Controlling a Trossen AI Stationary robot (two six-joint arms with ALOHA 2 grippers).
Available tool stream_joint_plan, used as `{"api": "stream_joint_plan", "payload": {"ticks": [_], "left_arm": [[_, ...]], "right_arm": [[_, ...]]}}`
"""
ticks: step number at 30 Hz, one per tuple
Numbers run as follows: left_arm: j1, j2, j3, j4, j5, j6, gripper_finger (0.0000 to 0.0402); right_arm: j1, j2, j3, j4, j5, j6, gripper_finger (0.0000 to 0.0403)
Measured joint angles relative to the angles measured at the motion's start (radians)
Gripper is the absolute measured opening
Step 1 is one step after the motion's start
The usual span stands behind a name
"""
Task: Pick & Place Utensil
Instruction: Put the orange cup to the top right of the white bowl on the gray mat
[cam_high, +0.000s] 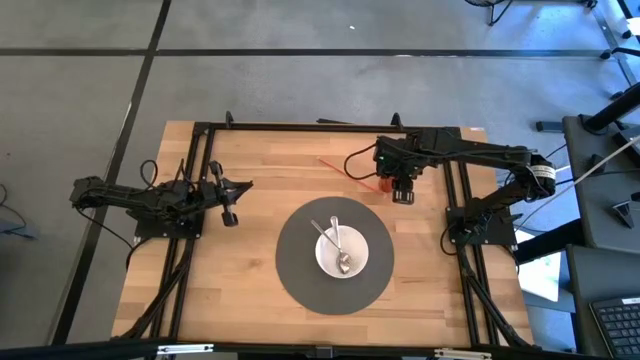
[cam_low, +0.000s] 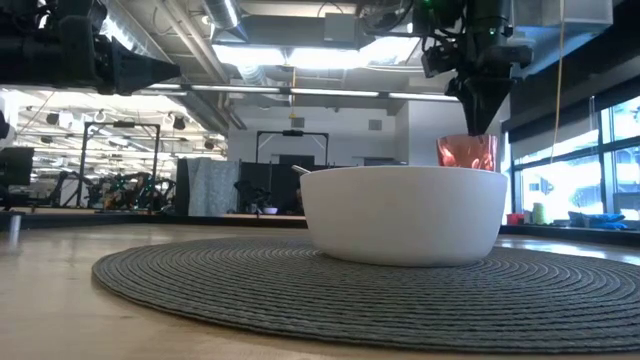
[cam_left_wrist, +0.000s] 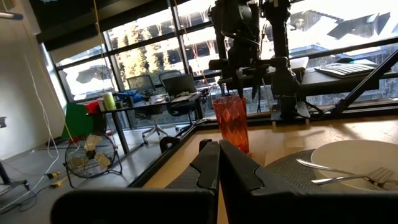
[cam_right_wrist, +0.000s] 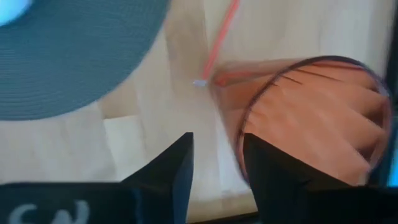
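Note:
A white bowl (cam_high: 341, 250) stands on a round dark mat (cam_high: 300, 275) mid-table. A spoon (cam_high: 343, 264) and a fork (cam_high: 336, 235) lie in it, handles leaning on the far rim. A red ribbed cup (cam_high: 384, 183) stands upright on the wood past the mat's far right. My right gripper (cam_right_wrist: 217, 155) points down at the cup's mouth, open, with one finger over the mouth and the other outside the rim. My left gripper (cam_high: 243, 187) hovers level at the table's left, shut and empty. My right gripper comes down on the red cup from above. Its fingers stand on either side of the cup's rim (cam_right_wrist: 241, 140), on the side toward the mat. I cannot tell whether either finger touches the rim. The cup stands upright on the table.
A thin orange stick (cam_high: 335, 163) lies on the wood just left of the cup. Black frame rails (cam_high: 300, 127) run along the table's far edge and down both sides. Bare wood lies between the left gripper and the mat.

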Motion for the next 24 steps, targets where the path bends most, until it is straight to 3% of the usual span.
{"api": "stream_joint_plan", "payload": {"ticks": [14, 24], "left_arm": [[0.0, 0.0, 0.0, 0.0, 0.001, 0.0, 0.0004], [0.0, 0.0, 0.0, 0.0, 0.001, 0.0, 0.0005]], "right_arm": [[0.0, 0.023, 0.0, 0.004, -0.033, 0.023, 0.0138], [0.0, 0.044, 0.0, 0.016, 0.011, 0.027, 0.0129]]}}
